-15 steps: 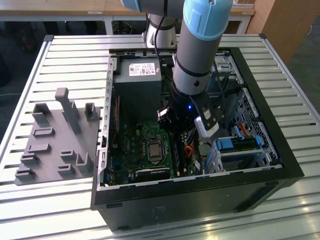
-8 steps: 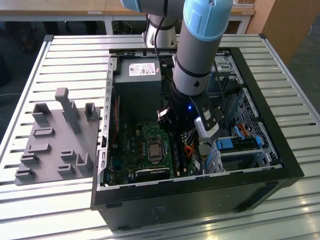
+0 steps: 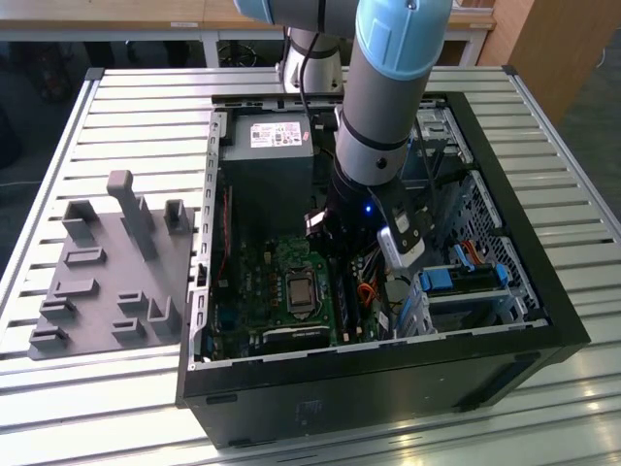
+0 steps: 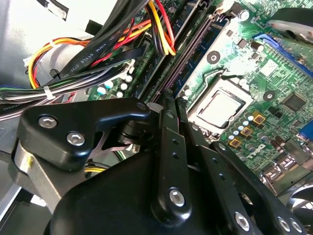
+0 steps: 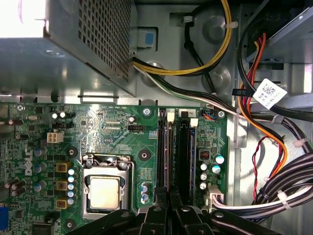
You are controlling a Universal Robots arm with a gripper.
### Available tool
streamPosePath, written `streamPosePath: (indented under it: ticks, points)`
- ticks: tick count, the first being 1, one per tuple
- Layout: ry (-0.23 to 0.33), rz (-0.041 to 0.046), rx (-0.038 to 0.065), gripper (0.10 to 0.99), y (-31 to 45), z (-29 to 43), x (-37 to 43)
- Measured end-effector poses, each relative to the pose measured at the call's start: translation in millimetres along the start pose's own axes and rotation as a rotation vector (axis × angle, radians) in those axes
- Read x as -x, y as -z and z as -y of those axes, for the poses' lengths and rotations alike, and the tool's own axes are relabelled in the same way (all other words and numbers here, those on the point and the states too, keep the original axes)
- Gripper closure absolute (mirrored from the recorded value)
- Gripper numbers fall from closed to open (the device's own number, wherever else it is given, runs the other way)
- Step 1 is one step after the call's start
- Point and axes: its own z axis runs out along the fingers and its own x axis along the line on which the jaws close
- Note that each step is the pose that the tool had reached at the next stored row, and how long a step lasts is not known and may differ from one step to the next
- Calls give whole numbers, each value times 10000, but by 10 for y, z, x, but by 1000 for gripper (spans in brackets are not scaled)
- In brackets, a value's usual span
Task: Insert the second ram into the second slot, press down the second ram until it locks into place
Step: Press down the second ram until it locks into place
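The gripper (image 5: 169, 196) holds its fingers narrow, tips nearly together, at the near end of the second ram (image 5: 183, 152), which seems to stand in its slot (seating unclear). Off-centre pressure could tilt it. Beyond, cables (image 5: 254, 127) might snag.

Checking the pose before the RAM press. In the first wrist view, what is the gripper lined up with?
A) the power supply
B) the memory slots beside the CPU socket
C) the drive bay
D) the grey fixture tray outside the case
B: in the first wrist view the gripper sits at the end of the long memory slots, with the CPU socket right alongside them on the board.
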Motion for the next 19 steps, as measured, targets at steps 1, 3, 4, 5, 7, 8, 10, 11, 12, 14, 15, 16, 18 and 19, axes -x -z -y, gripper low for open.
streamPosePath:
  ticks: [1,3,4,5,7,8,10,11,12,14,15,16,18,19]
  points:
    - [-3,0,0,949,0,0,0]
    - [-15,-5,-2,949,-1,1,0]
    - [-20,-8,-1,949,-3,2,0]
    - [-27,-13,0,949,-6,4,1]
    - [-37,-22,3,949,-11,7,1]
    - [-40,-26,3,949,-11,8,1]
    - [-43,-31,3,949,-12,14,1]
    - [-46,-33,3,949,-12,15,1]
    - [-49,-33,2,949,-12,15,1]
    - [-52,-35,2,949,-12,16,1]
    - [-53,-36,3,949,-10,16,0]
    - [-54,-37,2,949,-7,16,0]
    - [-56,-40,0,949,1,16,0]
    - [-57,-40,4,949,1,16,0]
